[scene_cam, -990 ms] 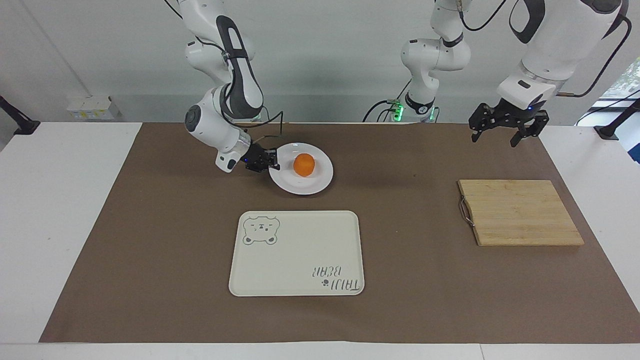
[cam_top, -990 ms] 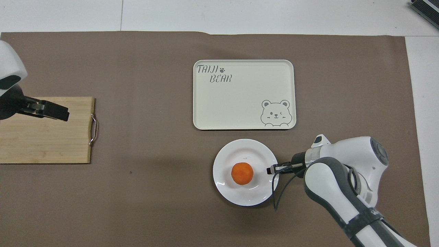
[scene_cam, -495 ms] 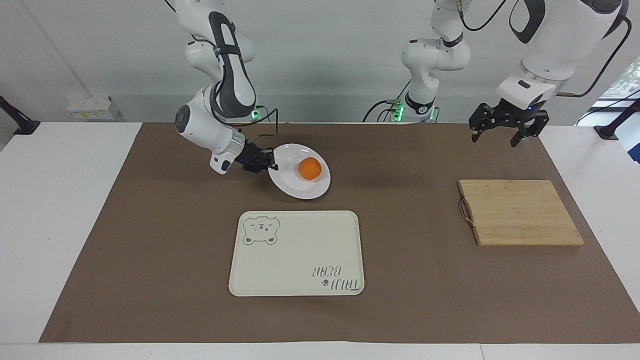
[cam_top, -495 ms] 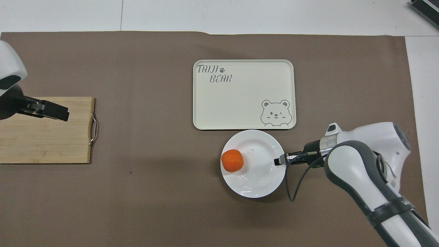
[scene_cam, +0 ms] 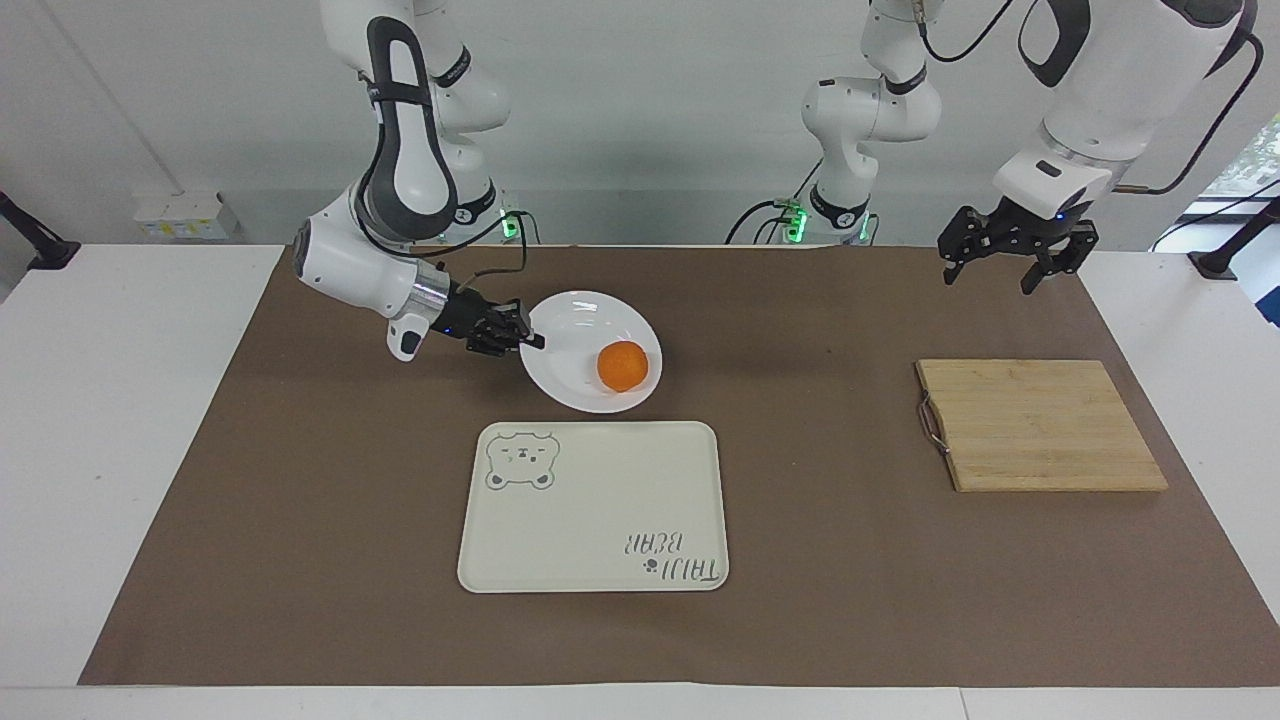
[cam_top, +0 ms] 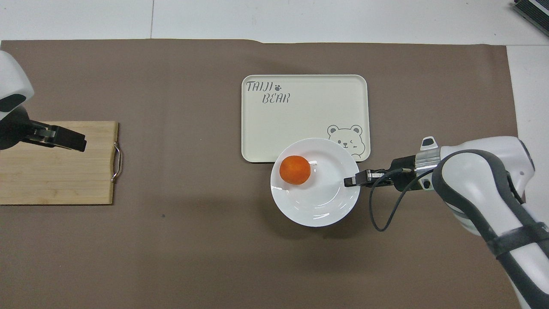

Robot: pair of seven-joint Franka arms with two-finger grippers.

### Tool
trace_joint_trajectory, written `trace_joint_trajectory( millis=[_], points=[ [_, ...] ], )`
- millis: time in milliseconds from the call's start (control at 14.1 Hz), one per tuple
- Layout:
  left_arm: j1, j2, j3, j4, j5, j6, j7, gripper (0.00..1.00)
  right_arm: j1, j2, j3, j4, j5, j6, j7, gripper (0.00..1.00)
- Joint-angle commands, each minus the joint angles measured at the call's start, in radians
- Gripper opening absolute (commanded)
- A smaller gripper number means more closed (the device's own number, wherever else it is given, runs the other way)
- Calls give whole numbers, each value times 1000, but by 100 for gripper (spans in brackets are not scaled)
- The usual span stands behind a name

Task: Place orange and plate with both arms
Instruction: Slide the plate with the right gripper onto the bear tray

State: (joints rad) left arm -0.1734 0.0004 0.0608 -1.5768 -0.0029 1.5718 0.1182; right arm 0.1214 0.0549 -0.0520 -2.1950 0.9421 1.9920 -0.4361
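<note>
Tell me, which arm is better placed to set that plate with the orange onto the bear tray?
The right arm. Its hand is shut on the plate rim, the orange riding on it, beside the tray. The left hand waits open above the wooden board.

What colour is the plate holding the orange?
Plain glossy white plate; clearest in the overhead view.

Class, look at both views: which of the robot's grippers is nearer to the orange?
The right. The right gripper is shut on the plate's rim, with the orange on that plate. The left gripper waits, open, near the cutting board.
</note>
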Motion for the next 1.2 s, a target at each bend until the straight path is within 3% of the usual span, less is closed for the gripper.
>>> trace_joint_trajectory(
  millis=[0,495,848,1131],
  points=[
    [8,-17,-6,-14,18,-1,-9,100,-14,68,1,102,79,-26,-24,0],
    [8,-17,-6,-14,18,-1,-9,100,-31,344,3,414,227,-21,6,0],
    [8,-17,-6,-14,18,-1,-9,100,-31,491,3,524,236,2,2,0],
    [8,-17,-6,-14,18,-2,-9,100,-25,522,1,529,219,36,-16,0]
  ],
)
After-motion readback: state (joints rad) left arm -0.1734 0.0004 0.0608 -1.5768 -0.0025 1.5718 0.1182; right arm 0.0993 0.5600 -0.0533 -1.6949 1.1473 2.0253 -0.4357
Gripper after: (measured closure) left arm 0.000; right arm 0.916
